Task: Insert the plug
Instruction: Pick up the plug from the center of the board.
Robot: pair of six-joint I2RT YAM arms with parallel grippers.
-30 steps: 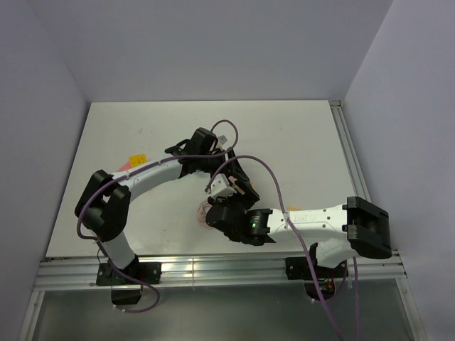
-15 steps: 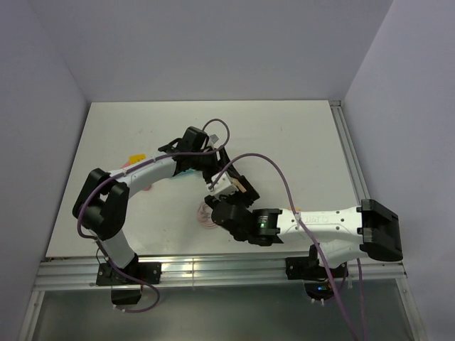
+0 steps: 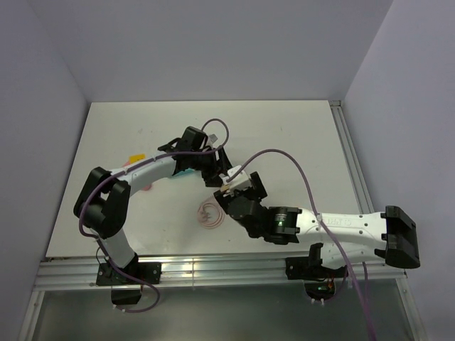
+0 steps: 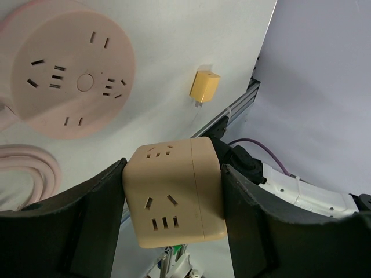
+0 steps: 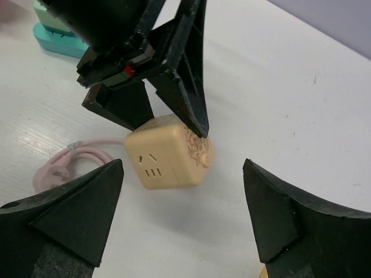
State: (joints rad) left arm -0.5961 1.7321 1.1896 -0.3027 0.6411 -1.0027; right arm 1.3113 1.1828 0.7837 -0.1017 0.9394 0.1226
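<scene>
White tabletop (image 4: pixel 174 52) fills the upper left of the left wrist view, with a lilac wall (image 4: pixel 324 69) to the right. The left tool (image 4: pixel 172 168) pinches a beige cube adapter (image 4: pixel 174 197) between its two black fingers (image 4: pixel 75 231), one pad on each side face, and the cube's socket faces point toward the camera. On the tabletop beyond lies a round pink socket (image 4: pixel 72 66), face up. A small yellow plug block (image 4: pixel 204 87) lies apart from it, near the edge rail. A loop of pink cord (image 4: pixel 29 159) shows at the left edge.

From the right wrist, the right tool (image 5: pixel 182 168) is spread wide, its fingers on either side of the cube and touching nothing. The cube sits well above the tabletop, clamped from above by the left tool. It does not touch the surface. The pink cord lies coiled just left of the cube, and a teal object (image 5: pixel 55 32) sits in the far left corner.

From above, both arms meet near the middle of the tabletop, the left one arching in from the left and the right one stretched low across the front.
</scene>
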